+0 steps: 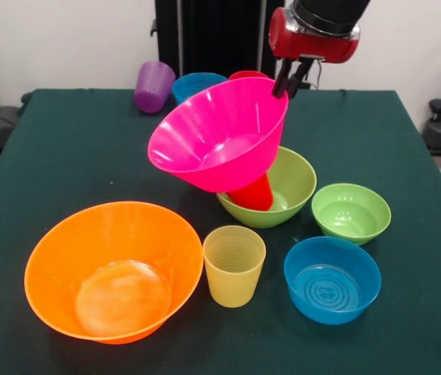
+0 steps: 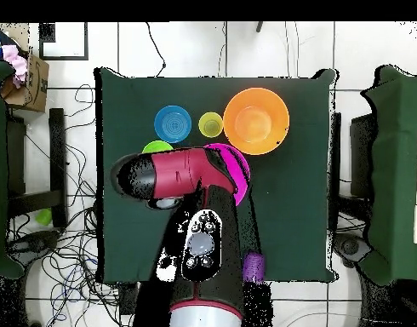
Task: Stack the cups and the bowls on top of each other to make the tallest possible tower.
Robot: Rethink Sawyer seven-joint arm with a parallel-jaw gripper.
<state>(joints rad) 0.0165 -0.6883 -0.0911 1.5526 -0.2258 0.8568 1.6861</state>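
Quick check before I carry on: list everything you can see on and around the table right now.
Large translucent orange plastic bowl: one, front left in the front view, upright.
Ribbed yellow plastic cup: one, just right of the orange bowl.
Small blue plastic bowl: one, front right.
Small lime green plastic bowl: one, behind that blue bowl.
Medium lime green plastic bowl: one, table centre, holding a bright red cup.
Large hot pink plastic bowl: one, tilted over the red cup.
Purple plastic cup: one, back left, on its side.
Second blue bowl: one, back, partly hidden.
Dark green table: one.
Hand: one, black, pinching the pink bowl's right rim.
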